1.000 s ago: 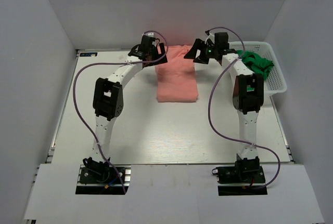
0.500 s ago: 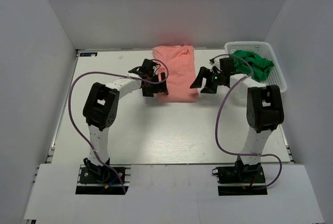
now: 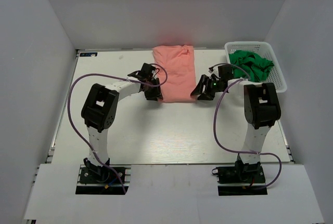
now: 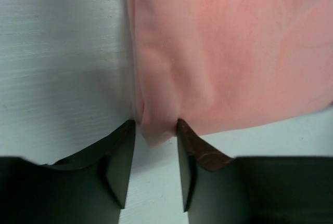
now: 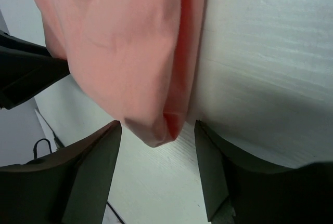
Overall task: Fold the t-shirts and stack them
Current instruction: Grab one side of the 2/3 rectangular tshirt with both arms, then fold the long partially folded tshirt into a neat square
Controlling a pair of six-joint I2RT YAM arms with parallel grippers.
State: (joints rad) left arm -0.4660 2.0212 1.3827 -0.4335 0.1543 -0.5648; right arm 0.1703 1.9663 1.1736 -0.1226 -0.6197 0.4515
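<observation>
A salmon-pink t-shirt (image 3: 174,73) lies folded into a long strip at the table's back middle. My left gripper (image 3: 154,90) is at its near left corner, the right gripper (image 3: 200,90) at its near right corner. In the left wrist view the left gripper (image 4: 154,128) is half closed, with the shirt's corner (image 4: 156,135) lying between the tips and brushing both. The right gripper (image 5: 157,125) stands wider, with the folded corner (image 5: 156,130) loose in the gap. A bright green garment (image 3: 251,64) lies bunched in the basket.
A white lattice basket (image 3: 281,81) stands at the back right, close behind the right arm. White walls enclose the table on three sides. Purple cables loop from both arms over the table's middle.
Both arms have drawn back from the shirt's far end to its near corners and lowered there. Both sets of jaws have narrowed around the corners, the left more than the right.
</observation>
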